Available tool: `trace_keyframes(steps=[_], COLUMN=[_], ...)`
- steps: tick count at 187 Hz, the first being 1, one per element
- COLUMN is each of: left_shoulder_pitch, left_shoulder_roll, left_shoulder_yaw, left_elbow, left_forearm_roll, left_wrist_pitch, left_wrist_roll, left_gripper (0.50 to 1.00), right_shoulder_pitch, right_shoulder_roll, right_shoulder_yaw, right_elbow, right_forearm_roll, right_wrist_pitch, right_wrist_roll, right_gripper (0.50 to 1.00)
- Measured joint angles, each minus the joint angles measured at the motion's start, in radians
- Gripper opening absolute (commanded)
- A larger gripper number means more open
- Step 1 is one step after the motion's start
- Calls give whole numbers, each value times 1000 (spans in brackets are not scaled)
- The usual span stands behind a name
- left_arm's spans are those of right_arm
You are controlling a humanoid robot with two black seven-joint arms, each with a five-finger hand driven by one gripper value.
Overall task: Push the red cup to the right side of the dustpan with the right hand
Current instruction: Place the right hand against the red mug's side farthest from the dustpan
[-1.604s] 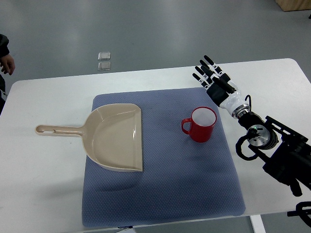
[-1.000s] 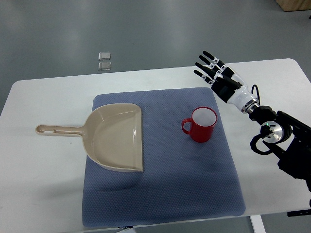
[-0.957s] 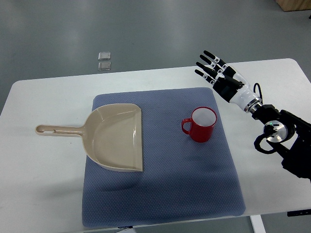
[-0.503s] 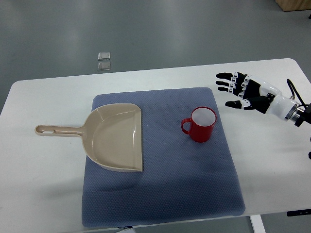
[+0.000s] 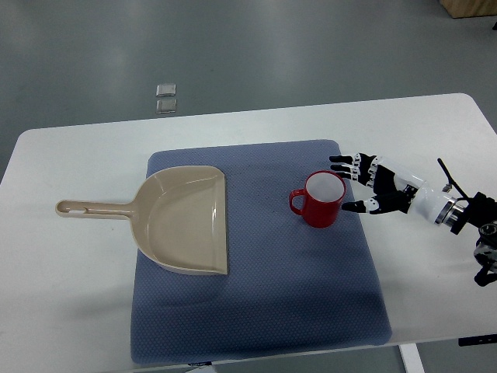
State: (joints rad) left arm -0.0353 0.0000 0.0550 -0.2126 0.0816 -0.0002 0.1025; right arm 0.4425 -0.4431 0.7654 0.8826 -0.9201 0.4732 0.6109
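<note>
A red cup (image 5: 320, 200) with a white inside stands upright on the blue mat (image 5: 256, 311), its handle pointing left. A beige dustpan (image 5: 180, 219) lies on the mat's left part, its handle sticking out left over the table. My right hand (image 5: 361, 185) comes in from the right edge and sits just right of the cup, fingers spread and open, fingertips very close to the cup's right side. I cannot tell if they touch. The left arm is out of view.
The white table (image 5: 70, 280) runs under the mat on all sides. Two small clear squares (image 5: 165, 97) lie on the grey floor beyond the table's far edge.
My right hand has moved down and to the left, from the table's far right toward the cup's right side. The cup and dustpan have not moved.
</note>
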Motion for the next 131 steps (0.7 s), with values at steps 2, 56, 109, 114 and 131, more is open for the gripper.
trace_keyframes(steps=[2, 56, 109, 114, 131], left_shoulder_pitch=[0, 0, 0, 0, 0], left_shoulder_roll=[0, 0, 0, 0, 0], left_shoulder_yaw=[0, 0, 0, 0, 0], left_elbow=[0, 1, 1, 1, 1], left_forearm_roll=[0, 1, 1, 1, 1], left_wrist_pitch=[0, 0, 0, 0, 0], left_wrist_roll=[0, 0, 0, 0, 0], left_gripper=[1000, 1000, 1000, 1000, 1000], right_shoulder_pitch=[0, -12, -16, -16, -16], right_shoulder_roll=[3, 66, 103, 105, 118], right_shoulder_yaw=[0, 3, 1, 1, 1], right_elbow=[-2, -29, -36, -38, -47], right_forearm_roll=[0, 3, 1, 0, 0], right_wrist_pitch=[-3, -69, -88, -88, -97], right_wrist_roll=[0, 0, 0, 0, 0], right_gripper=[932, 932, 932, 932, 932])
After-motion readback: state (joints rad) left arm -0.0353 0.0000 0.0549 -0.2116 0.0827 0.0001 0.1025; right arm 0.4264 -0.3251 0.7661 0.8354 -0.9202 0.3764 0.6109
